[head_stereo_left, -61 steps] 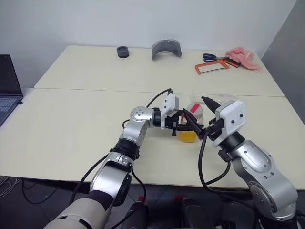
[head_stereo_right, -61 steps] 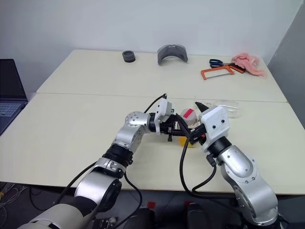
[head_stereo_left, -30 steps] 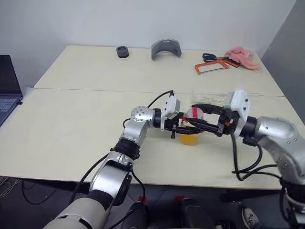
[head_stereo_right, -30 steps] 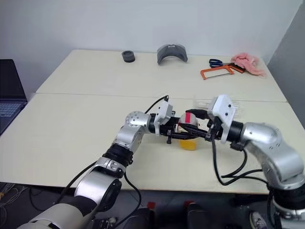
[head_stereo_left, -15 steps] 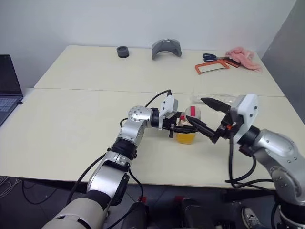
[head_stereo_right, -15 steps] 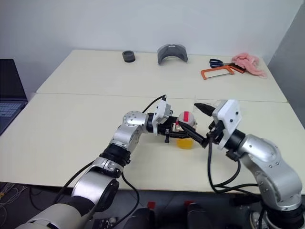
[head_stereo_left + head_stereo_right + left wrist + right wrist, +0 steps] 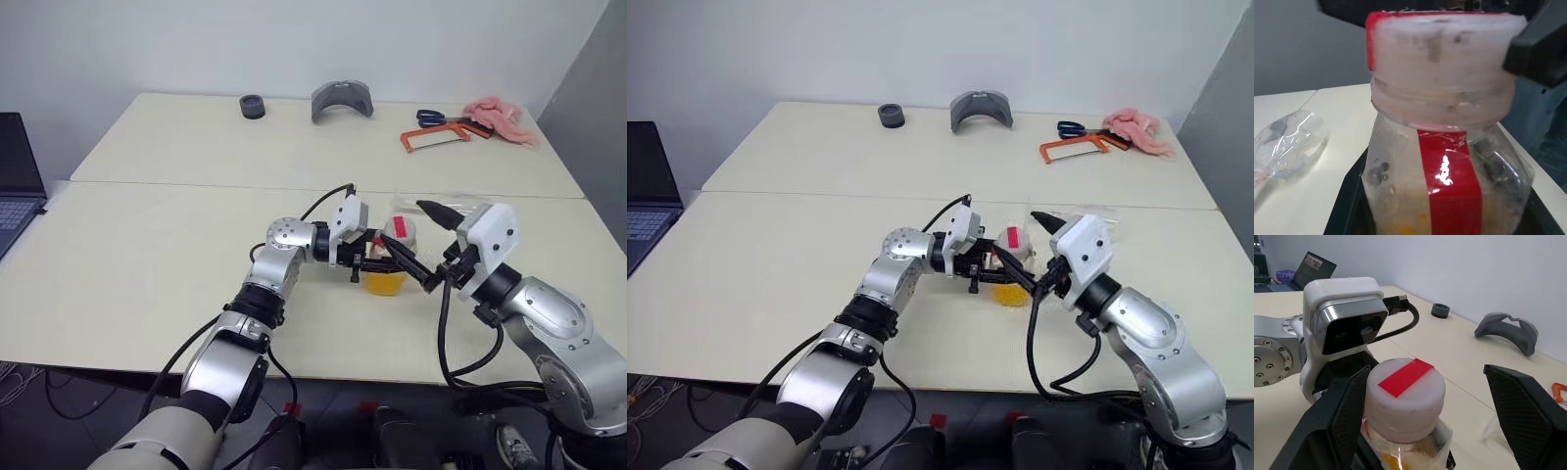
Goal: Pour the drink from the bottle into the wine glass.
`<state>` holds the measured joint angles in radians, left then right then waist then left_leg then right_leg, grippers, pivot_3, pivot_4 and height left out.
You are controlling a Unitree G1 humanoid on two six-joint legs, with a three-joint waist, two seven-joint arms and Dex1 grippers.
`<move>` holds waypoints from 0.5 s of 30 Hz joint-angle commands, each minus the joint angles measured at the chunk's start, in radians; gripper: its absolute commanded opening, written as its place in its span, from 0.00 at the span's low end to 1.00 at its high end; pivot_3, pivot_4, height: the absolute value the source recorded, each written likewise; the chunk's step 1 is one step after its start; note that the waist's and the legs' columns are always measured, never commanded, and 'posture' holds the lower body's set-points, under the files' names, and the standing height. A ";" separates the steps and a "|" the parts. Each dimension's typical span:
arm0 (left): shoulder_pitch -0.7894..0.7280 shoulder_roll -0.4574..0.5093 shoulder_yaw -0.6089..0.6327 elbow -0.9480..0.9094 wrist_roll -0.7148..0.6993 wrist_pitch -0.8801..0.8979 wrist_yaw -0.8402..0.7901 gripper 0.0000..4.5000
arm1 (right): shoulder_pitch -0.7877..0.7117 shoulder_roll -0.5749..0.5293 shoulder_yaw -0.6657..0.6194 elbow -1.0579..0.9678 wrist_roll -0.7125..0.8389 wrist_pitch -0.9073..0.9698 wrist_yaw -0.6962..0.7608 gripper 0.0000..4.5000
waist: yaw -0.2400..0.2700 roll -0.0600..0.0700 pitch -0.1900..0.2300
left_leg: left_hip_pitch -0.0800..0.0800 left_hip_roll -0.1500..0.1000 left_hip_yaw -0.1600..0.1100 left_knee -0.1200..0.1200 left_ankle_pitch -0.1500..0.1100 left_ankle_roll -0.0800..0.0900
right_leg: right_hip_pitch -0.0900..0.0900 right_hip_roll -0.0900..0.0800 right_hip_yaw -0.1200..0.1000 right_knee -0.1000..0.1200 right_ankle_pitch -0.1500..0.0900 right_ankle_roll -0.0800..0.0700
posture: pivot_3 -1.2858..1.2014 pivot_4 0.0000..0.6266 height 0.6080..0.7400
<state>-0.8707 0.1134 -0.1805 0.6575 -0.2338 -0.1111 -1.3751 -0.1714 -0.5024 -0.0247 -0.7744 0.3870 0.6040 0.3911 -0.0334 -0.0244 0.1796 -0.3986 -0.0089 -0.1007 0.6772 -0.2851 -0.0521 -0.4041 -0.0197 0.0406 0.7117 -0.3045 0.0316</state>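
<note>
The small clear bottle [image 7: 390, 258] is held up above the table with the orange drink [image 7: 386, 284] low inside it, a red strip down its side [image 7: 1449, 191] and over its pale cap [image 7: 1405, 391]. My left gripper [image 7: 377, 260] reaches in from the left and is shut on the bottle's body. My right gripper [image 7: 404, 225] is open, with one finger [image 7: 1337, 416] on each side of the cap and a gap between each finger and the cap. The clear wine glass [image 7: 1288, 142] seems to lie on its side on the table just behind the bottle [image 7: 1097, 217].
At the table's far edge sit a black ring [image 7: 253, 106], a grey curved piece [image 7: 343, 101], scissors [image 7: 436, 118], an orange hacksaw [image 7: 436, 139] and a pink cloth [image 7: 500, 117]. A laptop [image 7: 15, 171] stands at the far left.
My right gripper opened off the cap, drew away to the right, then swung back to straddle the cap from nearer me. My left gripper and the bottle stayed put.
</note>
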 commanded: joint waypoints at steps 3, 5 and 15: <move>-0.018 -0.003 0.013 -0.027 -0.017 -0.013 -0.004 0.37 | 0.037 -0.010 -0.092 -0.048 0.017 0.003 -0.019 0.88 | 0.000 0.000 0.000 | 0.000 0.000 0.000 0.000 0.000 0.000 | 0.000 0.000 0.000 0.000 0.000 0.000 | 0.52 0.24 1.00; -0.018 -0.003 0.012 -0.026 -0.017 -0.014 -0.004 0.37 | 0.045 -0.013 -0.099 -0.059 0.031 0.010 -0.016 0.88 | 0.000 0.000 0.000 | 0.000 0.000 0.000 0.000 0.000 0.000 | 0.000 0.000 0.000 0.000 0.000 0.000 | 0.52 0.24 1.00; -0.020 -0.003 0.012 -0.020 -0.017 -0.018 -0.002 0.37 | 0.053 -0.021 -0.102 -0.073 0.073 0.028 -0.008 0.88 | 0.000 0.000 0.000 | 0.000 0.000 0.000 0.000 0.000 0.000 | 0.000 0.000 0.000 0.000 0.000 0.000 | 0.52 0.24 1.00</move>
<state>-0.8707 0.1140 -0.1809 0.6599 -0.2338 -0.1118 -1.3667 -0.1189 -0.5119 -0.0906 -0.8167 0.4555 0.6368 0.3924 -0.0334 -0.0244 0.1796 -0.3985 -0.0090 -0.1006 0.6772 -0.2851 -0.0520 -0.4041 -0.0194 0.0405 0.7116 -0.3045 0.0316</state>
